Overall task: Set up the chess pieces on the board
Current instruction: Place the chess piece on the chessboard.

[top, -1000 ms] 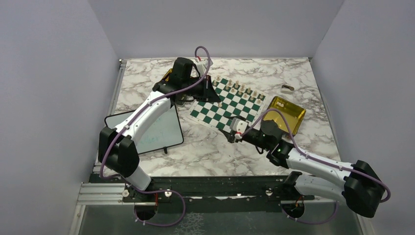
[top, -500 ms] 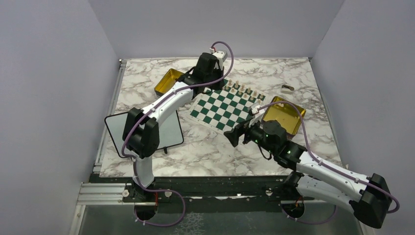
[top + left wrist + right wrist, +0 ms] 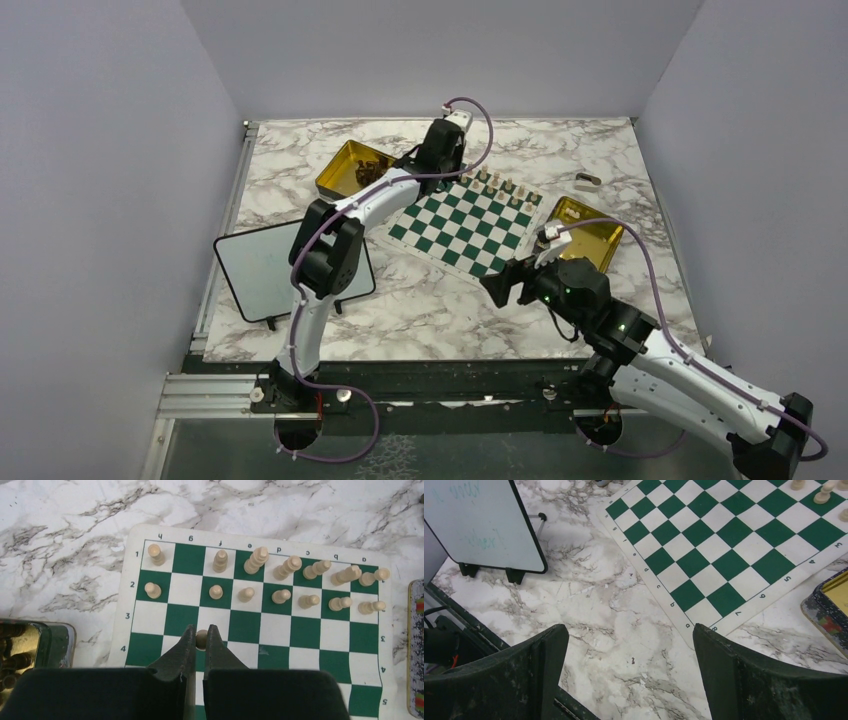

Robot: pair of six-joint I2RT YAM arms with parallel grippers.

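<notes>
Held piece: a small pale piece point(image 3: 201, 638) with a round head, probably a pawn. It is pinched between the fingers of the left gripper point(image 3: 200, 632), above rows 3–4 near the f/g files. I cannot tell whether its base touches the board.
Left gripper: clenched on the pale piece.
Right gripper point(image 3: 630, 630): released, jaws spread wide with nothing between them, over bare worktop point(image 3: 624, 605) just off the board's corner.
Board point(image 3: 310, 630): lies flat. Standing pale pieces point(image 3: 281, 596) fill rows 1 and 2, except that g1 and g2 are vacant.
Dark pieces point(image 3: 366, 170): in the gold tin point(image 3: 338, 172) beside the board, on the left arm's side.
Handling (judgement): light, rigid and smooth, with a narrow base that topples easily. Grip it at the head or neck from straight above. The neighbouring pieces stand close.
Left arm pose: stretched far out to the board's far side, with the wrist looking down.
Right arm pose: forearm angled towards the board's near corner, the gripper pointing mostly sideways across the worktop.
</notes>
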